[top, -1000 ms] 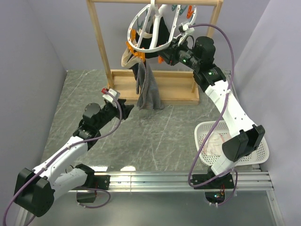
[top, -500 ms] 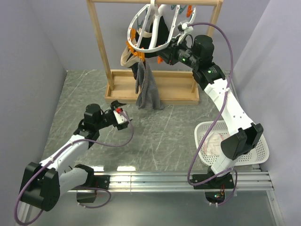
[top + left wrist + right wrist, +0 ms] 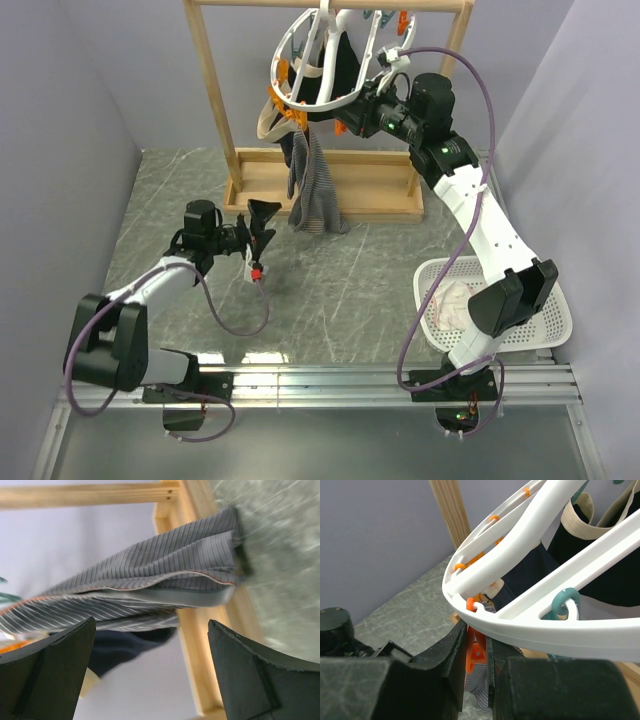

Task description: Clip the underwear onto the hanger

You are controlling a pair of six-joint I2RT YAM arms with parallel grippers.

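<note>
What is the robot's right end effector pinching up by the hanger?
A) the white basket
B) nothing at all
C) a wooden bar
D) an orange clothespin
D: in the right wrist view, the right end effector has its two black fingers squeezed on an orange clothespin dangling under the ring of the white hanger.

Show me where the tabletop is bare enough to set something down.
Widest bare table lies in the middle, bordered by the left gripper, the wooden frame and the basket. A smaller patch sits in the back-left corner, left of the frame. Crowded: under the hanger, where the underwear hangs and the right gripper pinches an orange clothespin.
</note>
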